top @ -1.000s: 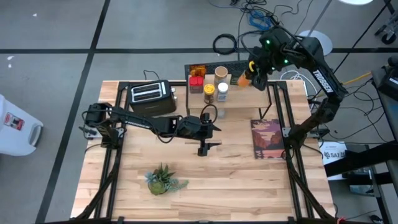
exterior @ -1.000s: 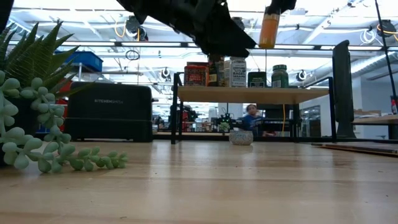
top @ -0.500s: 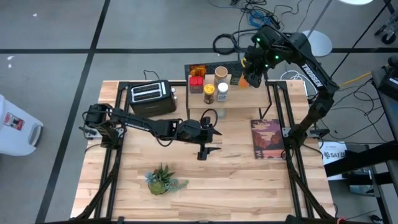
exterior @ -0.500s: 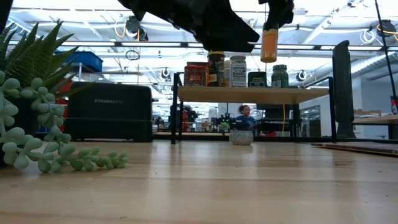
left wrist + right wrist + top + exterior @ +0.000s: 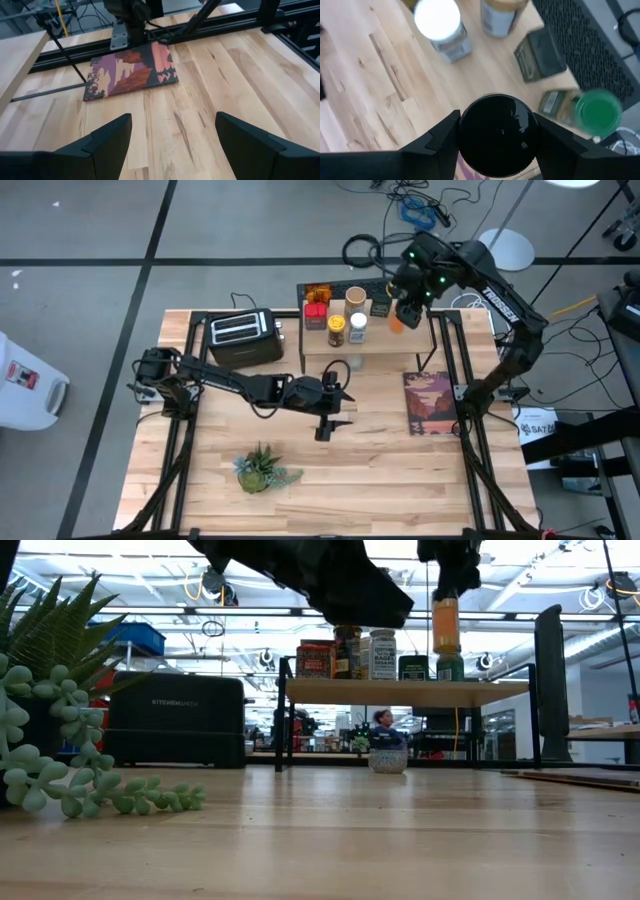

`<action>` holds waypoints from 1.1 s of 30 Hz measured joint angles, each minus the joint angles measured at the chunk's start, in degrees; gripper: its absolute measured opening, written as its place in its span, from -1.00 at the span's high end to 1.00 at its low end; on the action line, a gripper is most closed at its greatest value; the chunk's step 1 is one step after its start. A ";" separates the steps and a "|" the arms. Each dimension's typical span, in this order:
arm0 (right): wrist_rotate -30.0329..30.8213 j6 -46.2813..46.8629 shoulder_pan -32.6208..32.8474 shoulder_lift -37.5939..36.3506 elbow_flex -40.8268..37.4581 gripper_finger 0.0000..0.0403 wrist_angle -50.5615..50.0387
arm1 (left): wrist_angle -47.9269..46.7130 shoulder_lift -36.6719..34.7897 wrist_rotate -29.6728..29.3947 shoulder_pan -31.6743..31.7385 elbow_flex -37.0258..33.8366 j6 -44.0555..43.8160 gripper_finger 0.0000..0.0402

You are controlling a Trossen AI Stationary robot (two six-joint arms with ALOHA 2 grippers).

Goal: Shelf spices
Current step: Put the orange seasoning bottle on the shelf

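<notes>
The shelf (image 5: 400,350) stands at the table's far middle, its plank top (image 5: 400,692) on a black wire frame. On the plank stand several spices: a red tin (image 5: 315,660), a white-capped shaker (image 5: 440,22), a dark square tin (image 5: 540,52) and a green-lidded jar (image 5: 592,112). My right gripper (image 5: 405,305) is above the plank's right part, shut on an orange bottle (image 5: 445,625) with a black cap. My left gripper (image 5: 345,392) hovers open over the table's middle, in front of the shelf, with nothing between its fingers (image 5: 107,137). My right gripper pinches the orange bottle's black cap (image 5: 497,132) between its two fingers (image 5: 440,142), one on each side. The fingers come from above, pointing steeply down. The bottle hangs upright below them, its bottom (image 5: 445,648) clear of the plank, in front of the green-lidded jar.
A black toaster (image 5: 243,335) stands left of the shelf. A picture book (image 5: 430,402) lies flat on the table's right part. A green potted plant (image 5: 262,470) stands near the front left. A small round pot (image 5: 388,760) sits on the table below the shelf.
My right gripper has come down toward the shelf's plank with the orange bottle and turned a little. The bottle stays upright and has sunk beside the green-lidded jar.
</notes>
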 joint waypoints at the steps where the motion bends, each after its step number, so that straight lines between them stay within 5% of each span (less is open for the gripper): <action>1: 0.06 0.12 -0.14 -0.81 -1.80 0.01 0.59 | 0.26 0.00 0.00 -0.12 0.00 0.02 -0.47; 13: -3.91 0.01 -3.77 -11.34 -21.80 0.01 13.70 | 1.40 0.00 -0.02 -0.19 0.00 -0.04 -0.47; 33: 0.16 -0.73 -3.98 -9.21 -22.41 0.01 15.78 | 1.88 0.00 -0.02 -0.19 0.00 0.02 -0.47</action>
